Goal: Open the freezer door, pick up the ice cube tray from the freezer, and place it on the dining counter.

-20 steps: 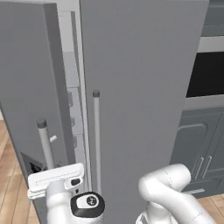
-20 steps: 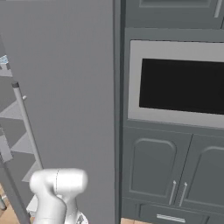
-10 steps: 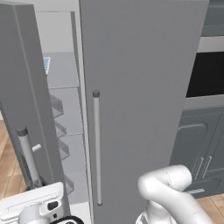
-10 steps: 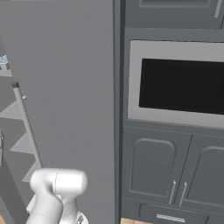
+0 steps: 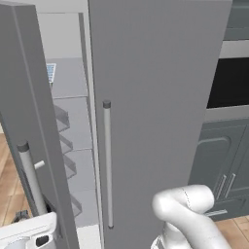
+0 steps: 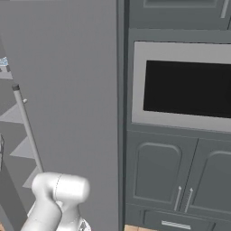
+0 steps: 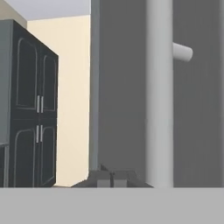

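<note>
Fridge front takes most of what I see from the base: the plain grey door (image 5: 155,97) stays shut, with its long vertical bar (image 5: 108,165) on the left edge. To the left of it the freezer door (image 5: 29,121) stands swung out towards me, and I see its own silver handle (image 5: 30,180) low on the outer face. Between the two doors the freezer (image 5: 73,146) is open to my view, with grey walls and several translucent shelves (image 5: 65,116) one under the other. To the right of the fridge there is the dark built-in oven (image 6: 187,88) and under it grey cabinet doors (image 6: 160,178). My arm (image 5: 187,209) rises at the bottom of the left base view, and the white hand sits low at the left corner, just beside the foot of the freezer door. In the hand view the door handle (image 7: 159,87) passes very close as a thick pale post with its mounting peg, a little to the right of the gripper (image 7: 113,176). The two dark tips seem pressed together with nothing between them. The ice tray (image 5: 50,73) lies on the top shelf, at the left side, partly hidden by the door edge.
</note>
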Available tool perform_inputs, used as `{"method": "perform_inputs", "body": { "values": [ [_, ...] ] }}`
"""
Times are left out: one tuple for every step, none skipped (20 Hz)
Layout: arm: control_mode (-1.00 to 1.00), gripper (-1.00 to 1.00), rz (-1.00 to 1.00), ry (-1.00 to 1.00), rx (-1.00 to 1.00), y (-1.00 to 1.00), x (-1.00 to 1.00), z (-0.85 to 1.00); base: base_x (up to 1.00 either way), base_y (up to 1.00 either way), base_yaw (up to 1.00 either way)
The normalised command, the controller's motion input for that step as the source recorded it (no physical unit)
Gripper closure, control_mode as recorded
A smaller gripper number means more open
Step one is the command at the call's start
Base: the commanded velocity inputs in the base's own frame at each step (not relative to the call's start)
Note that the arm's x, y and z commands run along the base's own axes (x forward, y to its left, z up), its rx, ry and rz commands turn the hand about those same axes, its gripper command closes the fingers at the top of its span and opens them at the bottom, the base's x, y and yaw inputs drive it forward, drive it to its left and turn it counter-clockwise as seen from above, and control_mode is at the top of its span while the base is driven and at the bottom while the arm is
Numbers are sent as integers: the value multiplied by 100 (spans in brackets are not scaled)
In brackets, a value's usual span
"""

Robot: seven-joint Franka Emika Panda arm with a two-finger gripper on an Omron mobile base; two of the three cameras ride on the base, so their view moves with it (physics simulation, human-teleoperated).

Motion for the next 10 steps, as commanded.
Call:
{"method": "perform_inputs", "body": {
  "values": [
    [-100, 100, 0, 0, 0, 0, 0, 0, 0, 0, 0],
    [-100, 100, 0, 0, 0, 0, 0, 0, 0, 0, 0],
    [-100, -100, 0, 0, 0, 0, 0, 0, 0, 0, 0],
    [-100, -100, 0, 0, 0, 0, 0, 0, 0, 0, 0],
    [-100, -100, 0, 0, 0, 0, 0, 0, 0, 0, 0],
    [-100, -100, 0, 0, 0, 0, 0, 0, 0, 0, 0],
    [-100, -100, 0, 0, 0, 0, 0, 0, 0, 0, 0],
    [-100, -100, 0, 0, 0, 0, 0, 0, 0, 0, 0],
    [-100, -100, 9, 0, 0, -22, 0, 0, 0, 0, 0],
    [-100, -100, 18, 0, 0, -20, 0, 0, 0, 0, 0]
  ]
}}
